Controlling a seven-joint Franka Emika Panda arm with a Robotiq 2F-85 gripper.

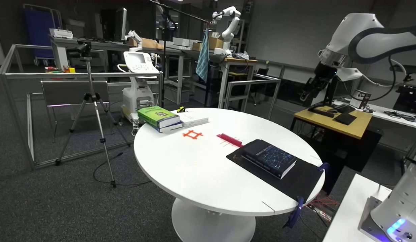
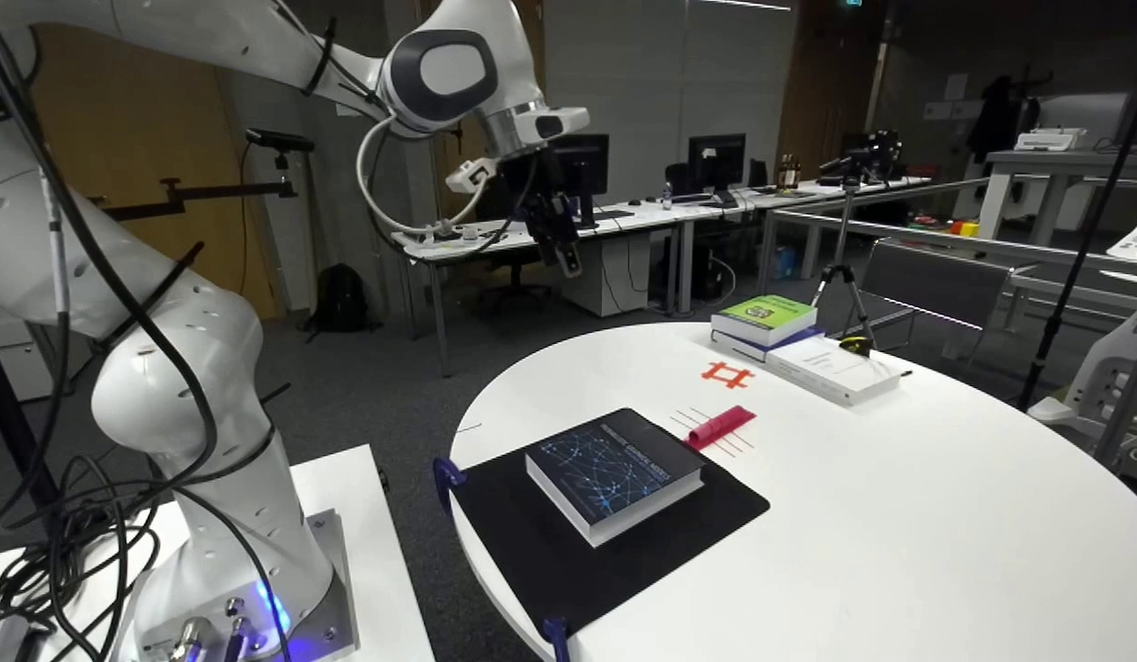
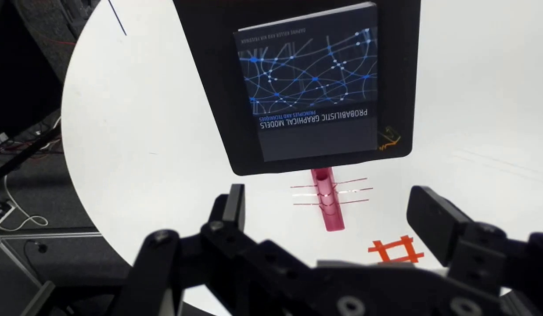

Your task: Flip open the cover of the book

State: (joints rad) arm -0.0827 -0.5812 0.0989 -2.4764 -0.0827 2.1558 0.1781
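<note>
My gripper (image 3: 327,204) hangs higher than the round white table (image 1: 194,164) and well apart from it, fingers (image 3: 433,226) spread wide; in the wrist view the book (image 3: 315,140), Probabilistic Graphical Models, lies closed at my twelve o'clock, its dark cover (image 2: 605,460) flat; orange tape marks (image 3: 380,251) show at my four; taking the table as a dial in an exterior view, the black mat (image 1: 303,174) under the book spreads between three and four o'clock, dark blue clamps (image 1: 298,211) at its corners; a pink tube (image 1: 230,138) lies just beside the mat; a green-covered book (image 1: 157,116) sits at ten; beyond, a tripod (image 1: 92,96) stands on grey carpet (image 1: 60,208) at ten, and a second white robot arm (image 1: 229,30) stands on a wood-topped bench (image 1: 241,61) at twelve.
</note>
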